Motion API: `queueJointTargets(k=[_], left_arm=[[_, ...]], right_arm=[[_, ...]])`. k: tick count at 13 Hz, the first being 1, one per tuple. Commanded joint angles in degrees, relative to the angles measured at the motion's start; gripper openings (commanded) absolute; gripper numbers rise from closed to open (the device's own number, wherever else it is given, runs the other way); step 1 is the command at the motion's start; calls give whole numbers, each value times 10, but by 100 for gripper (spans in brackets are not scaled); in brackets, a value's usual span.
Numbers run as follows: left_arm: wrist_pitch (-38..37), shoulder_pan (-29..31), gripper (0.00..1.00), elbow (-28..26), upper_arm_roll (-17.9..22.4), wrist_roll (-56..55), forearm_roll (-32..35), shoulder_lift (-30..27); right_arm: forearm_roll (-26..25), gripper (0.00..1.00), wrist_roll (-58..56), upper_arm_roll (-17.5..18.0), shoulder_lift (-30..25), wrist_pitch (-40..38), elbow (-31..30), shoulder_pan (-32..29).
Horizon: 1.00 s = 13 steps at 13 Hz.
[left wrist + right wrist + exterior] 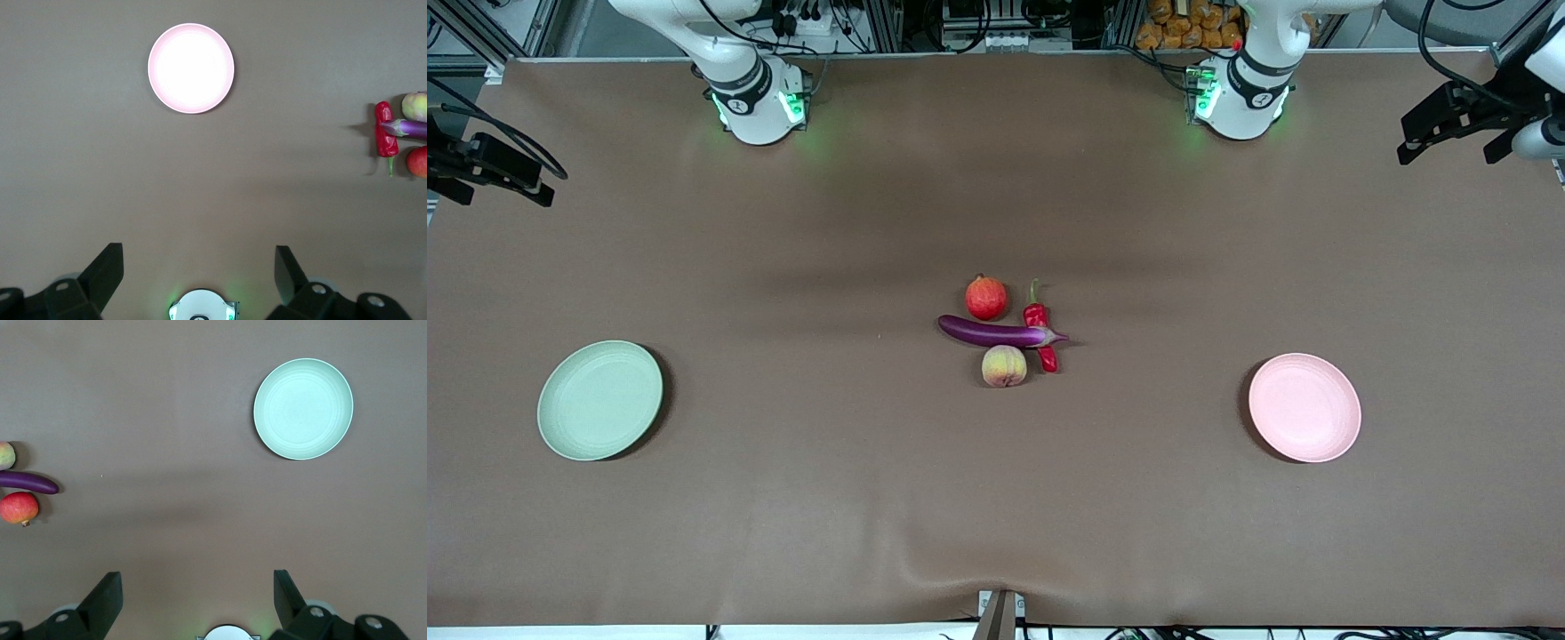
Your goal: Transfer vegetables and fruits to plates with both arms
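the left gripper [197,273] is hanging high over its own base with its fingers [103,270] spread wide and nothing between them. the right gripper [197,593] is doing the same over its base, fingers [105,595] wide apart and empty. both arms are waiting up there, i'd say so that each wrist camera is taking in a plate and the pile at once before any reach begins.

taking the eggplant [996,332] as the landmark: it is lying crosswise in the middle of the table. the pomegranate [986,298] is sitting just beside it, farther from the front camera. the peach [1004,366] is sitting just beside it, nearer to that camera. the chili [1040,331] is lying across the eggplant's stem end, on the side toward the left arm's end of the table, touching it; i can't tell which is on top.

the pink plate [1304,407] is lying well apart from the eggplant toward the left arm's end, the green plate [600,400] well apart toward the right arm's end, both a little nearer to the camera. each plate is sitting within one arm's reach, which i'm guessing is why the pile is centred between them. nothing is on either plate yet, so all the moving is still to do.
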Motion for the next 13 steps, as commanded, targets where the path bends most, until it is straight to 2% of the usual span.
queueJointTargets(k=[1,3,13], left_arm=[[-13,1,100,6,-13,3,13,1],[-11,3,100,3,-28,1,34,-1],[16,4,100,-27,-30,-1,33,-10]], right_arm=[[-3,100,8,4,4,-6,7,-4],[-1,100,8,4,5,-7,7,-4],[2,100,8,1,5,-11,7,-6]])
